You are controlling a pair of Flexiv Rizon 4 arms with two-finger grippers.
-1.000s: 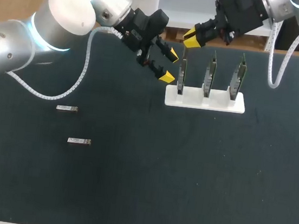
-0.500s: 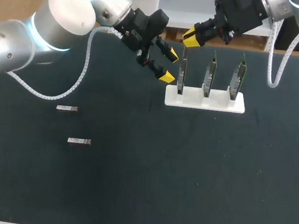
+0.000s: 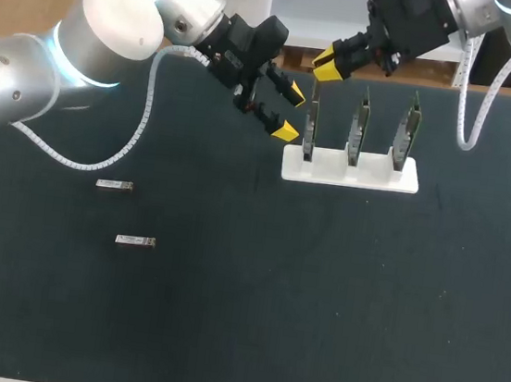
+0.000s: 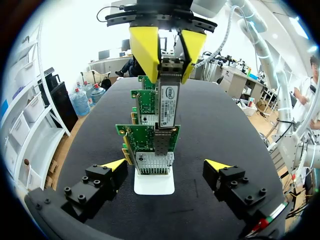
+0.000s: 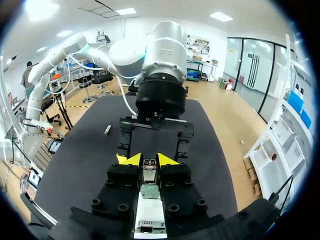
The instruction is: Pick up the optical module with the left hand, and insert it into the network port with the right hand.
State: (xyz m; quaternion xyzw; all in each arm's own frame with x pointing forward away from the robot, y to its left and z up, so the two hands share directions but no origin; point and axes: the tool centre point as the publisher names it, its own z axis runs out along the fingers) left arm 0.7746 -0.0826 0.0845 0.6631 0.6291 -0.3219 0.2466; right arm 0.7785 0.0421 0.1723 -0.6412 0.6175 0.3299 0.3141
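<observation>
Silver rectangular optical module (image 4: 167, 102) is clamped between the yellow fingertips of the right gripper (image 3: 327, 66), fingers narrow, one on each side of it, module hanging upright. In the head view that gripper is placed top centre of the frame, directly above the leftmost of three green circuit cards (image 3: 311, 128) stood on edge in a white plastic rack (image 3: 374, 173) upper right of centre. From the left wrist view the module's lower end is seen at the metal port cage (image 4: 161, 142) on the top edge of the nearest card; whether it has entered the cage cannot be told. From the right wrist view the module (image 5: 149, 172) is seen pinched between that gripper's own yellow tips, with the card edge right under it. Left gripper (image 3: 290, 113) is held wide with nothing in it, just left of the rack in the head view, its fingers pointed at the leftmost card and not touching it. Two spare silver modules are laid flat on the black table mat (image 3: 316, 301) at middle left of the frame, one (image 3: 114, 185) above the other (image 3: 136, 241), well apart from the rack.
</observation>
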